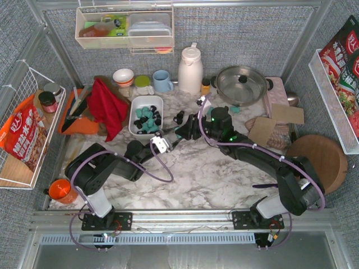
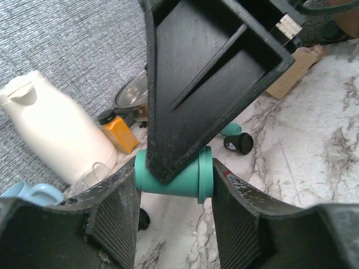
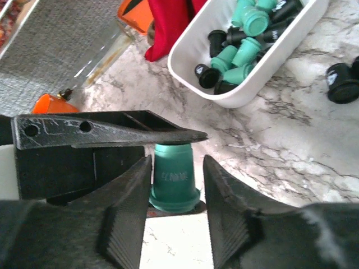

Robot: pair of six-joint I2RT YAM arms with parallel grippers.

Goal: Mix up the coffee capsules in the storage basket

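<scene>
Lifted off the marble worktop [image 1: 213, 179], above its middle: one teal capsule [image 2: 188, 182], clamped by one gripper only. Gripped end to end, base and rim, between the ribbed pads [image 2: 115, 218] of the left gripper [image 2: 175, 193]. Between the opening fingers of the right gripper [image 3: 176, 168], clear of the right-hand finger in the right wrist view. Fingers of the two grippers crossed at right angles, one black finger of each lying over part of the capsule in the other's camera.

Just beyond and left of that meeting point: the storage basket [image 1: 132, 112], in the far left part of the worktop, holding the coffee capsules [image 1: 147, 119], teal and black jumbled together. Between the basket's right wall and the grippers: a few loose black capsules [image 1: 178, 117] on the marble.

Crowding the basket's left side: a red cloth [image 1: 106, 103] draped over an orange tray [image 1: 84, 124]; touching the wall or only just beside it, cannot tell. Along the far edge: stacked bowls [image 1: 123, 75], a blue mug [image 1: 162, 81], a white jug [image 1: 190, 70], a small black-lidded orange jar [image 1: 206, 86], a steel pan [image 1: 241, 84]. Toward the right edge: cardboard pieces [image 1: 269, 126] and a round wooden board [image 1: 317, 157]. At the near left corner: an orange cup [image 1: 60, 190]. Stretched diagonally from the near right corner to the middle: the right arm [image 1: 263, 157].
</scene>
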